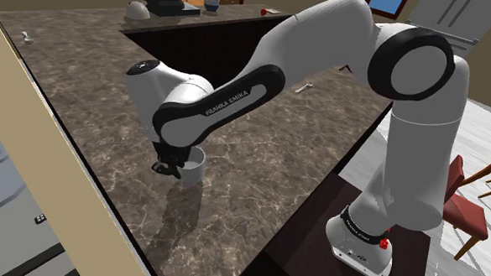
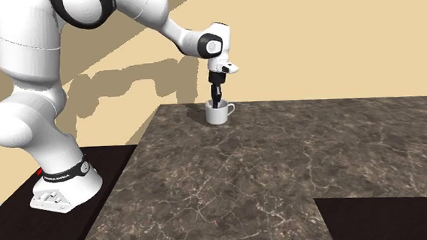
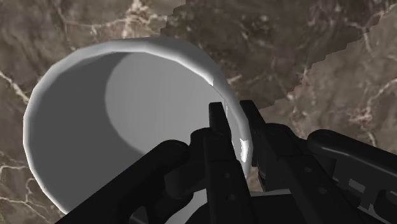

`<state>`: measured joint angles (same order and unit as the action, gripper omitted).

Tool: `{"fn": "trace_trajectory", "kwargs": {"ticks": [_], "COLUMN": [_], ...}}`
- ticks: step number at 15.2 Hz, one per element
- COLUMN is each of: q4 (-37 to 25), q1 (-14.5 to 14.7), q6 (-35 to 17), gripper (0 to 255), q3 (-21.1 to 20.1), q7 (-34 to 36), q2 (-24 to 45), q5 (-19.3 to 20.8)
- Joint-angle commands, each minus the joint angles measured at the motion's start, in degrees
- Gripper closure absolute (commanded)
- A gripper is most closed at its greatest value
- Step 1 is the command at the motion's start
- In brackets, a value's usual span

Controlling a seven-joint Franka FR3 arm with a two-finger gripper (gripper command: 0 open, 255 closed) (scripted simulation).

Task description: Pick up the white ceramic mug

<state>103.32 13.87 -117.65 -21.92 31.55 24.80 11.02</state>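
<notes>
Tool point(image 3: 235, 119) pinched narrow on the rim of the mug point(image 3: 95, 127), one finger point(image 3: 216, 137) inside; kettle point(image 1: 134, 8) and bowl point(image 1: 211, 4) sit well away at the far end of the bench point(image 1: 270, 170); arm point(image 1: 234, 95) reads FRANKA EMIKA

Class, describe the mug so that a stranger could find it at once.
Start at the brown veined countertop. Near its edge by the tan wall stands a plain white mug, alone there, the black gripper clasping its rim.
</notes>
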Motion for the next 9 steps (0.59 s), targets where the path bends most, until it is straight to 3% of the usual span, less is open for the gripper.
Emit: {"fn": "trace_trajectory", "kwargs": {"ticks": [1, 9], "q4": [-0.8, -3.2], "q1": [-0.1, -0.4], "q6": [1.4, 6.5], "gripper": [255, 255], "q3": [-0.2, -0.8], "q7": [-0.2, -1.1], "q2": [-0.7, -3.5], "q5": [-0.4, -1.7]}}
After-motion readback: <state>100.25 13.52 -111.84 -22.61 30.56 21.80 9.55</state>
